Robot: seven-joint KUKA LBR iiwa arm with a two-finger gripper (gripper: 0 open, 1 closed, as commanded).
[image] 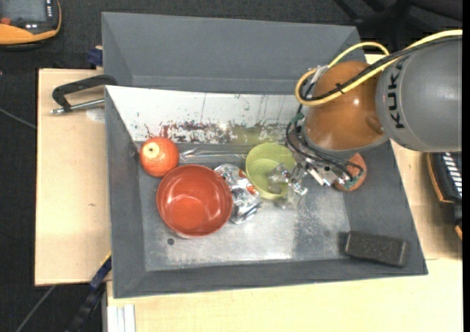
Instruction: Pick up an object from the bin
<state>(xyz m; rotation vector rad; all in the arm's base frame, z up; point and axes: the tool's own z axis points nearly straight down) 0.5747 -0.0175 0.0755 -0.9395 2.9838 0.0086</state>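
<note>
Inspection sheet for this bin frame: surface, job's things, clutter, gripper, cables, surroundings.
Surface: grey metal bin, floor scuffed, far wall speckled.
Job's things: green cup mid-bin, at the gripper; red bowl and apple to its left in view; crumpled foil between bowl and cup.
Clutter: dark block in the near-right corner; orange round thing partly under the wrist.
Gripper: at the green cup's right rim; grasp cannot be told.
Cables: yellow cable looped over the orange wrist cover.
Surroundings: orange-black device beyond the far-left corner.

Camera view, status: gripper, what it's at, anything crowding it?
Gripper low at right rim of the green cup, mid-bin. Grasp not confirmed. Crumpled silver wrapper beside the cup's left, red bowl beyond. Black block lies apart.
</note>
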